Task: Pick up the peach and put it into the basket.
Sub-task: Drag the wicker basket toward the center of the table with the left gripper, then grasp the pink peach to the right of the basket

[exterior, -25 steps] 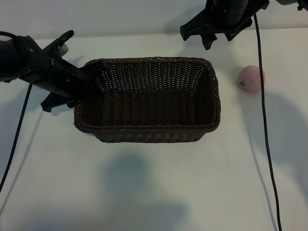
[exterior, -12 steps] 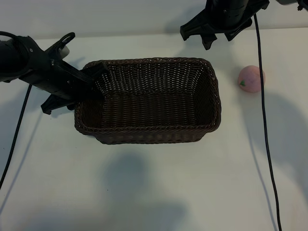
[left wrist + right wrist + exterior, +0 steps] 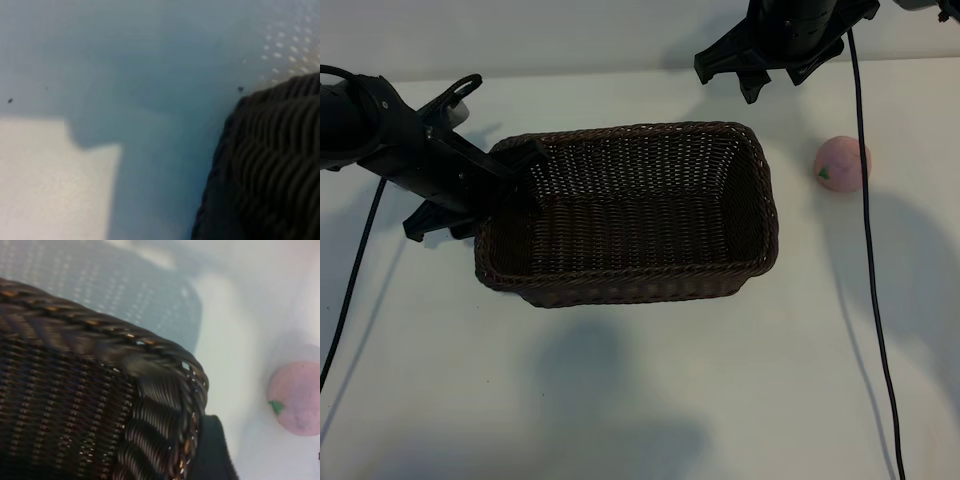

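Pale worktop (image 3: pixel 620 400), bare apart from the items noted.

Exterior view:
- Holds the basket (image 3: pixel 620 290) at centre, nothing inside.
- Shows the peach (image 3: pixel 841 164) resting on the worktop off the basket's right end, clear of the rim and not touching it.
- Places the right gripper (image 3: pixel 750 75) above the basket's far right corner, spread open and holding nothing.
- Places the left gripper (image 3: pixel 485 185) against the basket's left end; opening cannot be told.
- Puts the peach to the right of the right gripper and nearer the camera, with the whole basket between it and the left gripper.

Left wrist view: shows only worktop and a corner of the basket (image 3: pixel 270 165). No peach.

Right wrist view: shows the braided corner of the basket (image 3: pixel 75 330) close up, with the peach (image 3: pixel 296 398) just beyond it on bare worktop.

Judgement: right arm is the nearer, and suited to the pick.
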Controlling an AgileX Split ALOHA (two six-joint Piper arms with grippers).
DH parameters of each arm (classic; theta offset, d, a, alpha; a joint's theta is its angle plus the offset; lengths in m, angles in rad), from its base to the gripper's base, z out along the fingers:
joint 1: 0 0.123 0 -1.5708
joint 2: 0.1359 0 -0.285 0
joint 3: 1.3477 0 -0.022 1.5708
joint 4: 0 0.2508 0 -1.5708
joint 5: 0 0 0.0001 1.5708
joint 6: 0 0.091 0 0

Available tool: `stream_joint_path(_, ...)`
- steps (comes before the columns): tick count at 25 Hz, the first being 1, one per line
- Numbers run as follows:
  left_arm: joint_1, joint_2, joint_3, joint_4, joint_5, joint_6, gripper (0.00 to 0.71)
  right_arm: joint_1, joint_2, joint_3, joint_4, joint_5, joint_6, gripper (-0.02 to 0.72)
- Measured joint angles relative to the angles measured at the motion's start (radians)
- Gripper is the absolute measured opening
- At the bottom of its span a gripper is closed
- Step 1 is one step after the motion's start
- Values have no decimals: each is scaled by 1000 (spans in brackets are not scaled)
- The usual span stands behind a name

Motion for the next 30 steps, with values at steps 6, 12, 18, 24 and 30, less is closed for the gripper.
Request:
stream_joint_path(6,0,-42,0,23,1,1,665,0,0,0,2,0,-1,495)
stream_joint_path(12,0,-125,1,86,35,16,651,0,0,0,4,0,-1,495)
stream_joint_path(18,0,-242,-2,134,108,79,633,0,0,0,6,0,-1,495)
stream_joint_path(24,0,-301,-100,209,259,99,618,0,0,0,6,0,-1,495)
stream_joint_path(30,0,-303,-234,277,406,99,600,0,0,0,12,0,-1,495)
